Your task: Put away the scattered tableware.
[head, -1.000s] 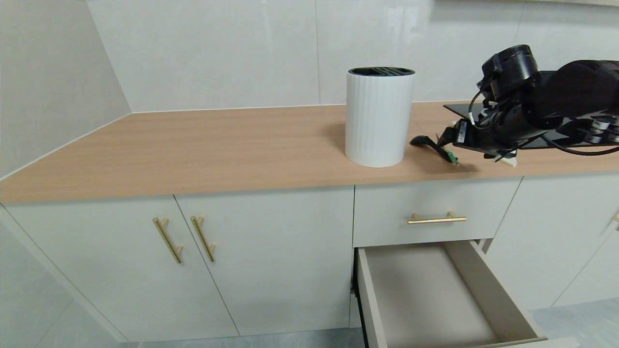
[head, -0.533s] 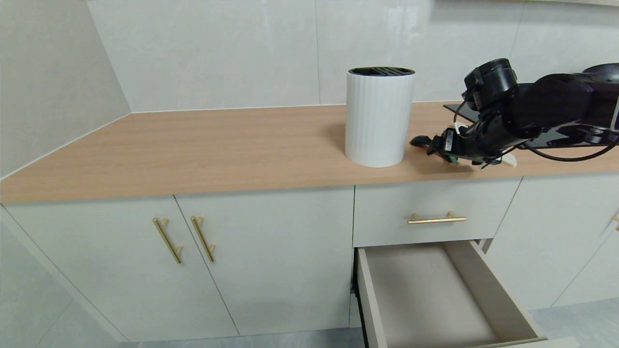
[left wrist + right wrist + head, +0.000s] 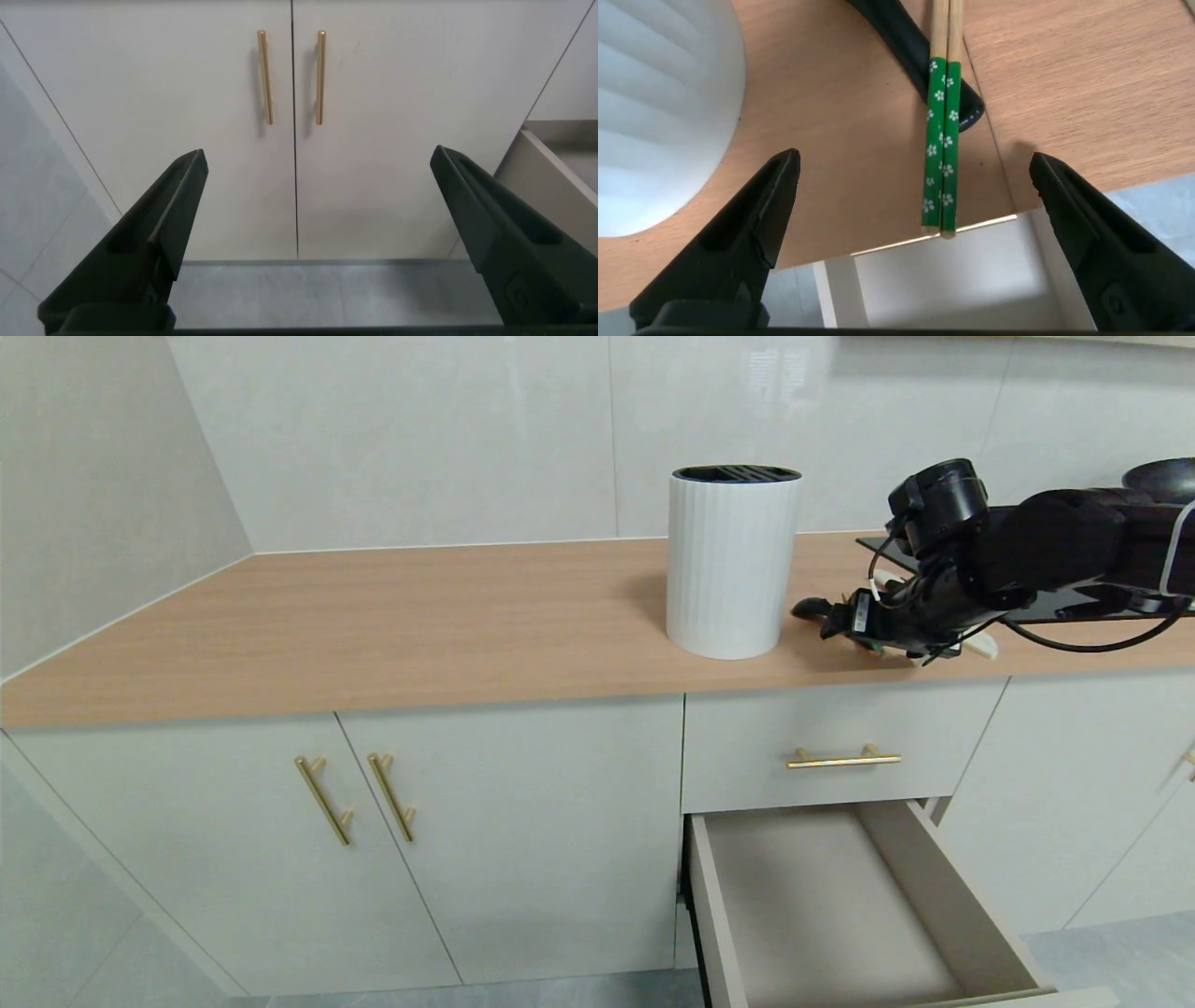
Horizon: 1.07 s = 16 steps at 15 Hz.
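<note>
Right gripper [image 3: 913, 163]: jaws spread, low over chopsticks [image 3: 939, 140].
Chopsticks: on counter [image 3: 420, 616], lying across black utensil [image 3: 901, 37], near white holder [image 3: 733, 560].
Left gripper [image 3: 318, 163]: jaws spread, facing cabinet doors [image 3: 392, 149].
Drawer [image 3: 943, 887]: open.

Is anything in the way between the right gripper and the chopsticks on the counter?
Nothing visible stands in the way. The open right gripper hangs over the chopsticks, with one finger to either side of them. They lie across a black utensil near the counter edge, and the white holder stands off to one side.
</note>
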Motion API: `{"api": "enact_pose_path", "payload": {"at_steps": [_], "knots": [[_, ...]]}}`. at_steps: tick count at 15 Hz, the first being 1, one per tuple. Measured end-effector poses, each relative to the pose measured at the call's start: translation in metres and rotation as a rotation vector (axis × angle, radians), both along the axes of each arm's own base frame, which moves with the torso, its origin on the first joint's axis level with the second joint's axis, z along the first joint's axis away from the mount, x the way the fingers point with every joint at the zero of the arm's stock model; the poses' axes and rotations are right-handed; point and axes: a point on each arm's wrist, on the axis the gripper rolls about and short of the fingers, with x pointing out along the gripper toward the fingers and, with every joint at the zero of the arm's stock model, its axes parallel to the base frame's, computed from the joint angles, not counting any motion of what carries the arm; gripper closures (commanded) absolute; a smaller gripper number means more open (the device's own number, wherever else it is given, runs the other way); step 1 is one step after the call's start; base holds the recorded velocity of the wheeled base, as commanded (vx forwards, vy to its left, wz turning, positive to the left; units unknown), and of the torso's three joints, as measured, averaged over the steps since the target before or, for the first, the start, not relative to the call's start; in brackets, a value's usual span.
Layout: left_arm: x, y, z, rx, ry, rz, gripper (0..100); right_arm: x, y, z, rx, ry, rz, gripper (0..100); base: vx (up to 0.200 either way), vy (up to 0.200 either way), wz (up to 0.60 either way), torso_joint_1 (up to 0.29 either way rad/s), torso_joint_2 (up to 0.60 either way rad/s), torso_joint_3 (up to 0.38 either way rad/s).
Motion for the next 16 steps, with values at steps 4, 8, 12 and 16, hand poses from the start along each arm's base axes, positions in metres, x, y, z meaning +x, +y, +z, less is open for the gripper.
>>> {"api": "enact_pose_path", "payload": {"at_steps": [4, 8, 12, 16], "knots": [[0.000, 0.000, 0.000, 0.000, 0.000, 0.000, 0, 0.003, 0.000, -0.005, -0.005, 0.010, 0.000, 100, 0.000, 0.000, 0.00, 0.000, 0.00, 0.000], [0.000, 0.000, 0.000, 0.000, 0.000, 0.000, 0, 0.005, 0.000, -0.006, -0.006, 0.003, -0.005, 100, 0.000, 0.000, 0.00, 0.000, 0.00, 0.000], [0.000, 0.000, 0.000, 0.000, 0.000, 0.000, 0, 0.001, -0.003, 0.002, -0.023, -0.023, -0.052, 100, 0.000, 0.000, 0.00, 0.000, 0.00, 0.000], [0.000, 0.000, 0.000, 0.000, 0.000, 0.000, 0, -0.027, -0.009, 0.037, 0.029, -0.093, -0.049, 100, 0.000, 0.000, 0.00, 0.000, 0.00, 0.000]]}}
